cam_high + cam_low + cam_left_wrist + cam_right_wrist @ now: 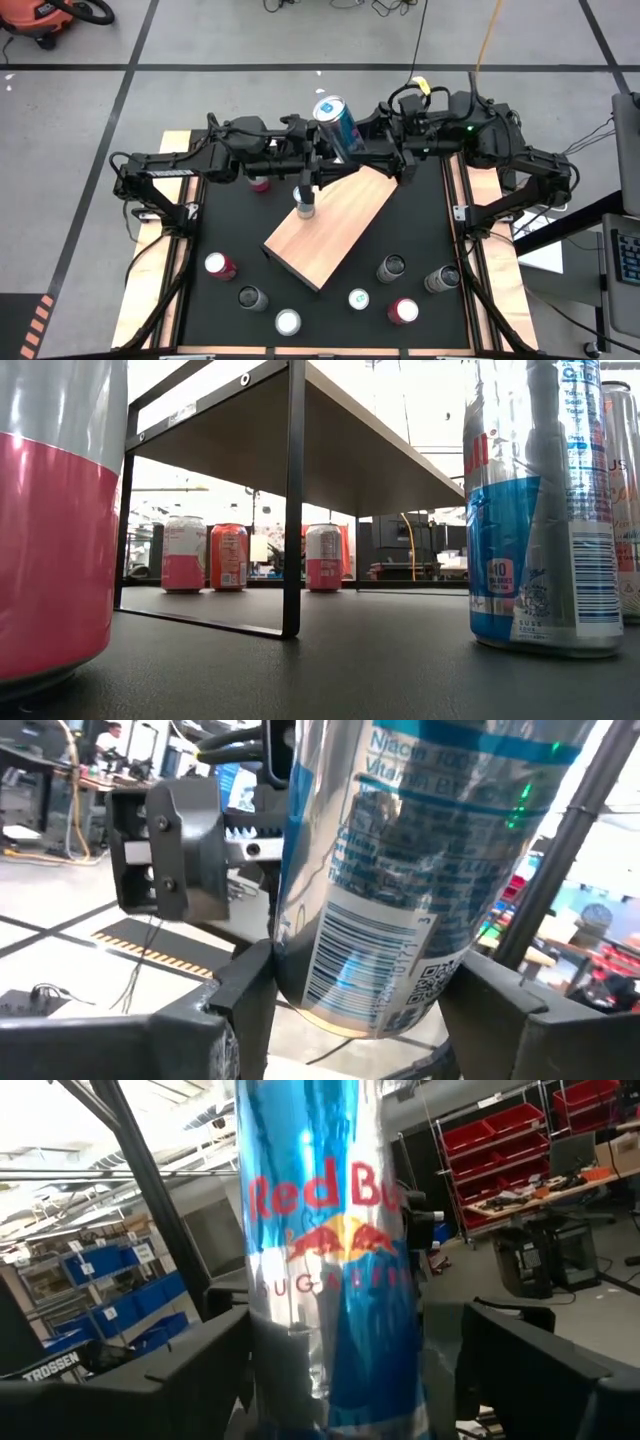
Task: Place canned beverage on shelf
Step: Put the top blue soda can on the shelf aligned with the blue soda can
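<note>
Canned beverage handover is the step in hand, judged from how both arms are meeting above the far edge of the shelf (330,228), the tan wooden board that is lying slantwise on the black desk (420,240). Two dark arms are reaching in from either side of the shelf's far end and are converging there. Between them a tall blue and silver can (336,122) is hanging in the air, tilted, clear of the board and not yet resting on it.

The left end effector (355,1010) is gripping the can, its two fingers pressing on either side of the can's lower body in its wrist view. The right end effector (350,1355) is standing wide, its fingers flanking the same can with visible gaps, so it appears to be letting go rather than holding.

One dark slim can (304,202) is already standing on the shelf near its far corner. Other cans are standing on the desk beyond the shelf's near edge, among them a pink can (220,265) and a red can (403,311).

The next move probably calls for the right arm drawing clear, then the left arm righting the can and lowering it onto a bare part of the shelf, away from the standing can.
</note>
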Tool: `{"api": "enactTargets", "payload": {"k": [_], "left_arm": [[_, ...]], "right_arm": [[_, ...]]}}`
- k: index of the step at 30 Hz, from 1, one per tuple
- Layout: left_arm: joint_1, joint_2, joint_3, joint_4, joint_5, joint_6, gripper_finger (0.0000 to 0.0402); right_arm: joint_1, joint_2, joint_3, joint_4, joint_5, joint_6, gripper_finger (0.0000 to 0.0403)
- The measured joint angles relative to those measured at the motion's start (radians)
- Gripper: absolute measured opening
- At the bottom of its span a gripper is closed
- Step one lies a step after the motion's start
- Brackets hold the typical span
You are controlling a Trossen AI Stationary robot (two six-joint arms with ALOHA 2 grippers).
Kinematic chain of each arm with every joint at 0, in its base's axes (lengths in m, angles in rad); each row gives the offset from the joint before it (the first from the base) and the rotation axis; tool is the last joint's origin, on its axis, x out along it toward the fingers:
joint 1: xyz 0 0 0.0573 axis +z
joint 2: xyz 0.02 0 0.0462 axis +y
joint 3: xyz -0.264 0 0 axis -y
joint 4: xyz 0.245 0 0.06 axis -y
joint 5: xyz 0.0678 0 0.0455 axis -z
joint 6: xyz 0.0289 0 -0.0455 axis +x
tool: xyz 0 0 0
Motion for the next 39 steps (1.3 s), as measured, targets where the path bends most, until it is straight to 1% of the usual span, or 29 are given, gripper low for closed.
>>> {"api": "enactTargets", "payload": {"k": [5, 9, 11, 14, 18, 21, 24, 27, 31, 35, 39], "left_arm": [[0.007, 0.000, 0.000, -0.017, 0.049, 0.024, 0.0222], [0.007, 0.000, 0.000, -0.065, 0.058, 0.060, 0.0222], [0.007, 0.000, 0.000, -0.083, 0.086, 0.071, 0.0221], [0.006, 0.000, 0.000, -0.124, 0.098, 0.072, 0.0221], [0.009, 0.000, 0.000, -0.183, 0.120, 0.077, 0.0221], [0.013, 0.000, 0.000, -0.212, 0.147, 0.073, 0.0221], [0.015, 0.000, 0.000, -0.251, 0.155, 0.079, 0.0221], [0.019, 0.000, 0.000, -0.288, 0.178, 0.079, 0.0221], [0.019, 0.000, 0.000, -0.336, 0.179, 0.092, 0.0221], [0.019, 0.000, 0.000, -0.349, 0.179, 0.097, 0.0221], [0.019, 0.000, 0.000, -0.349, 0.180, 0.097, 0.0221]], "right_arm": [[0.000, -0.026, 0.000, -0.001, 0.000, 0.009, 0.0339], [0.000, -0.049, 0.001, -0.010, 0.007, 0.008, 0.0339], [0.000, -0.061, 0.001, -0.015, 0.028, 0.008, 0.0339], [0.003, -0.079, 0.008, -0.035, 0.058, -0.001, 0.0339], [0.033, -0.079, 0.091, -0.169, 0.088, -0.042, 0.0339], [0.049, -0.050, 0.192, -0.318, 0.091, -0.056, 0.0339], [0.070, 0.000, 0.298, -0.473, 0.118, -0.086, 0.0339], [0.083, 0.052, 0.379, -0.577, 0.139, -0.106, 0.0339], [0.086, 0.105, 0.434, -0.613, 0.114, -0.114, 0.0339], [0.085, 0.134, 0.440, -0.610, 0.056, -0.116, 0.0339], [0.085, 0.154, 0.440, -0.606, 0.027, -0.128, 0.0339]]}}
